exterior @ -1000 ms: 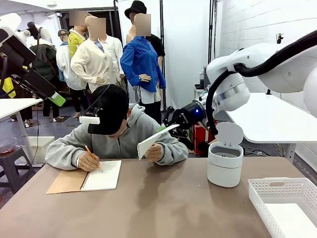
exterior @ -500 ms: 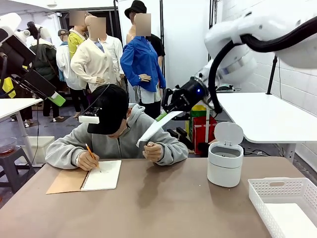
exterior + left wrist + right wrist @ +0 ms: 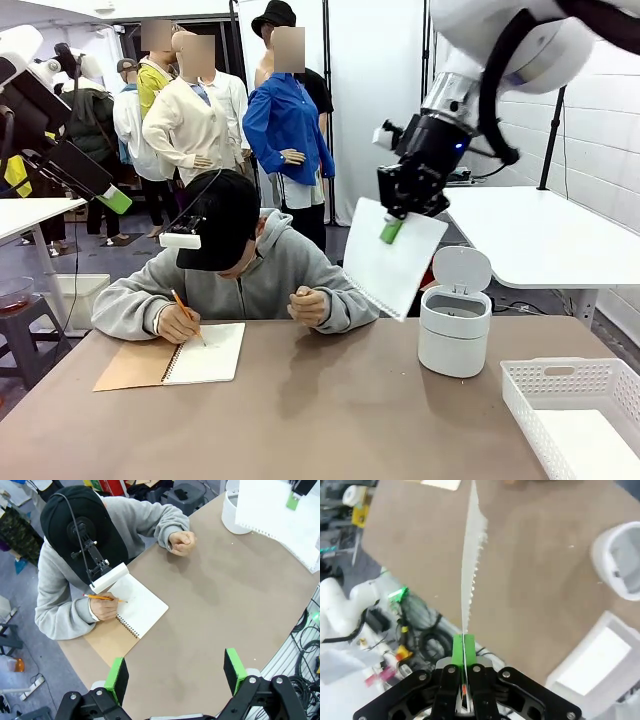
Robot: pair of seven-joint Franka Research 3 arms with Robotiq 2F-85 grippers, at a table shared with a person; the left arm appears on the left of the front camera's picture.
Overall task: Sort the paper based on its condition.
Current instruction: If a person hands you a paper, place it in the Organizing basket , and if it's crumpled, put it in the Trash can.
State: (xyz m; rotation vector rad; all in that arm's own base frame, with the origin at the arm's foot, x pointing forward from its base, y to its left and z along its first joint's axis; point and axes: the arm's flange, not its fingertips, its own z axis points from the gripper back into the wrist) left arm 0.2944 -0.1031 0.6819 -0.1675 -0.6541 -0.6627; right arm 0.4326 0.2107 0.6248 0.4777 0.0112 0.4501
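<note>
While the right gripper (image 3: 392,230) is pinching the thin white ragged-edged sheet of paper (image 3: 395,265) by its top edge, the sheet is dangling beside the round white lidded bin (image 3: 455,335). So narrow a hold is risking a slip or tear on any fast swing. The left gripper (image 3: 175,672) is hovering spread.

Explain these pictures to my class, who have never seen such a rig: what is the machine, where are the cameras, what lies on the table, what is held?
Two white robot arms share a table with a person. The front view looks across the table; each wrist view looks along one arm's own gripper. On the table stand a white bin with its lid up and a white basket; the person writes in a notebook with a pencil. The right gripper is shut on a sheet of paper, held in the air near the bin. The left gripper hangs open and empty above the table.
</note>
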